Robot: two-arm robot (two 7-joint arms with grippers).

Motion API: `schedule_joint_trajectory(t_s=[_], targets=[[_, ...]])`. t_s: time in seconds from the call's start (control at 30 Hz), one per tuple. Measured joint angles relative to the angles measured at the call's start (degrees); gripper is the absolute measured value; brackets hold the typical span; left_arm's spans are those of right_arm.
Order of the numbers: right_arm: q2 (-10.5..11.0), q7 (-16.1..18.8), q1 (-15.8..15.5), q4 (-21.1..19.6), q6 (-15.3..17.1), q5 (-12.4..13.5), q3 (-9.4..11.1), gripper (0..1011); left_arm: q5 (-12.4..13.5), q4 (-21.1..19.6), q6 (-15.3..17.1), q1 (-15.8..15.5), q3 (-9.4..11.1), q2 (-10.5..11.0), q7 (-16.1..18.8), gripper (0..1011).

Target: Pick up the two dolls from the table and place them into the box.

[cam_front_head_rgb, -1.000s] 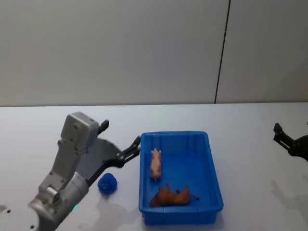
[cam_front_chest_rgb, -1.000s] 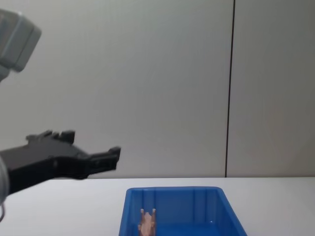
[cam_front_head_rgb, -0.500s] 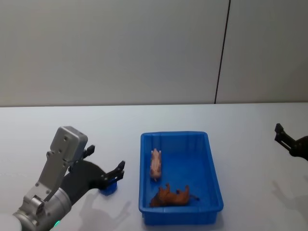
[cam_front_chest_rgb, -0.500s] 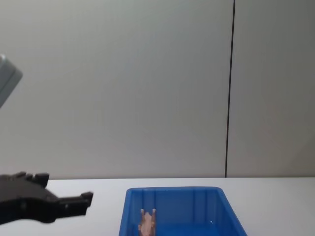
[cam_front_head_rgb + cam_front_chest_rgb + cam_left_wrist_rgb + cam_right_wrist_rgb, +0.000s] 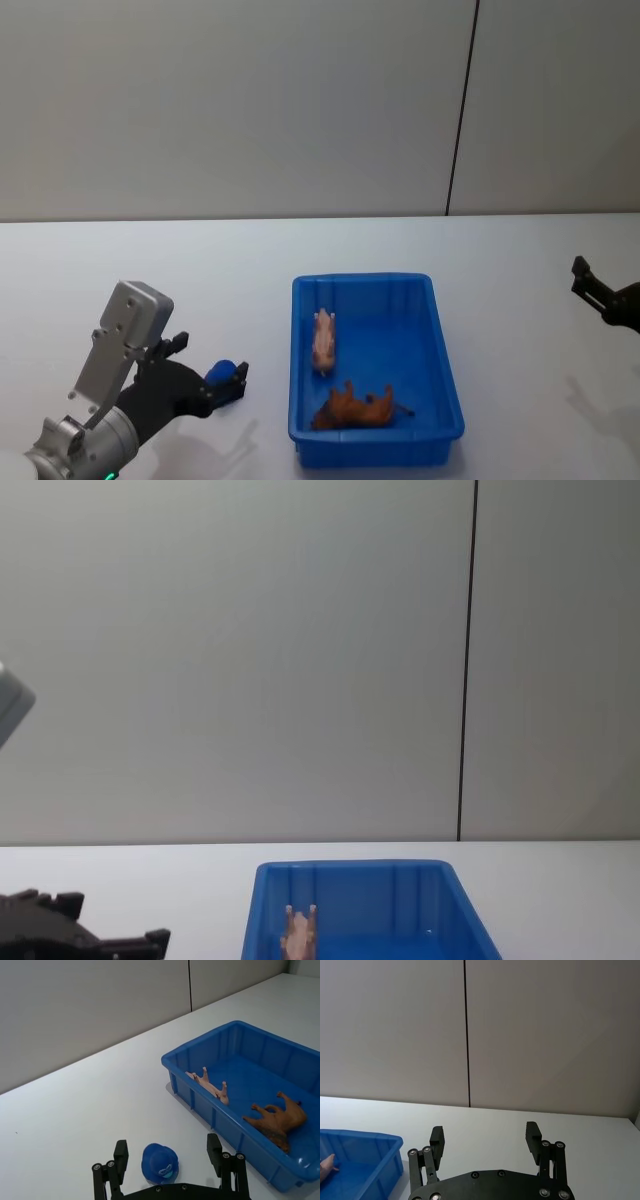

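Low over the plain white desk (image 5: 250, 260), the left claw (image 5: 167, 1146) gapes wide around the small dark blue round-headed doll (image 5: 160, 1162) at nine o'clock of the bright blue plastic box (image 5: 375, 452), the pinkish-tan doll (image 5: 323, 342) lies inside it, and the right claw (image 5: 485, 1132) hangs wide open at three o'clock.

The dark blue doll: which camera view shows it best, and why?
The left wrist view: the dark blue doll sits whole on the table, between the fingers of the open left gripper. The head view shows just part of it, behind that gripper.
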Motion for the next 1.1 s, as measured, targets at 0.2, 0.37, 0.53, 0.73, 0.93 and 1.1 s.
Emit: schedule_joint_trajectory(t_s=[0.2,0.37,0.53,0.73,0.93,1.1], targets=[[0.0,0.0,0.0,0.0,0.0,0.0,0.0,1001,-0.5,1.7,0.0,-0.1,0.1,-0.5,-1.2,1003],[0.0,0.0,0.0,0.0,0.0,0.0,0.0,1001,-0.8,3.3,-0.1,-0.2,0.2,-0.9,-1.9,1003],[0.0,0.0,0.0,0.0,0.0,0.0,0.0,1001,-0.8,4.7,-0.5,-0.5,0.3,-1.4,-2.5,1003],[0.0,0.0,0.0,0.0,0.0,0.0,0.0,1001,-0.7,6.9,-1.5,-1.2,0.4,-2.4,-3.2,1003],[0.0,0.0,0.0,0.0,0.0,0.0,0.0,1001,-0.3,9.3,-2.7,-2.3,0.5,-3.6,-4.2,1003],[0.0,0.0,0.0,0.0,0.0,0.0,0.0,1001,0.3,11.2,-3.6,-3.3,0.7,-4.5,-5.1,1003]])
